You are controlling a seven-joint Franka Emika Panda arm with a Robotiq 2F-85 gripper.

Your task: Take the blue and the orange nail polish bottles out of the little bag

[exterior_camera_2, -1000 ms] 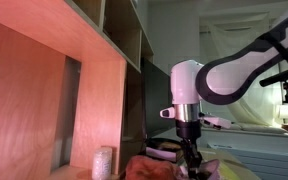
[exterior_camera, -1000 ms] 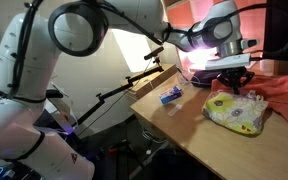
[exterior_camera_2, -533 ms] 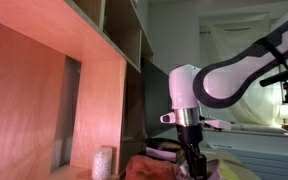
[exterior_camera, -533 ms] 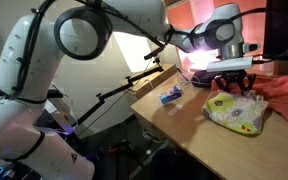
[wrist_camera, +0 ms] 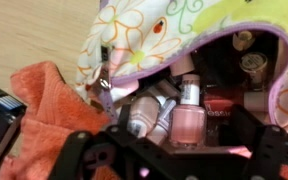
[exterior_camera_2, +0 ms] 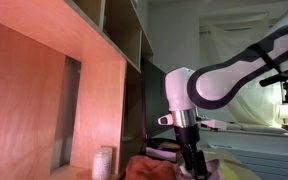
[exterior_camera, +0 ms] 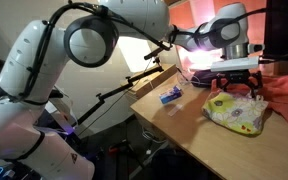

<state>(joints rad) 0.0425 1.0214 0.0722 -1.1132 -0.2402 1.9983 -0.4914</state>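
1. The Panda arm [exterior_camera: 134, 22] holds the gripper [exterior_camera: 234, 78] above the wooden table [exterior_camera: 184, 128]. Its jaws are apart and empty.
2. The orange-red cloth [exterior_camera: 284, 95] lies beside the gripper.
3. The little bag [exterior_camera: 236, 113] sits directly below the gripper. Its mouth is open, with bottles crowded inside.
4. A small blue item [exterior_camera: 171, 96], probably the blue bottle, lies well apart from the gripper.
5. Enter through the mouth and straddle one cap only, clear of the pink bottle [wrist_camera: 189, 120] and the trim. No orange bottle can be identified with certainty.

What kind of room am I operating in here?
Probably a home bedroom or study: a wooden desk, tall wooden shelving, and a little bag of nail polish bottles on the desk.
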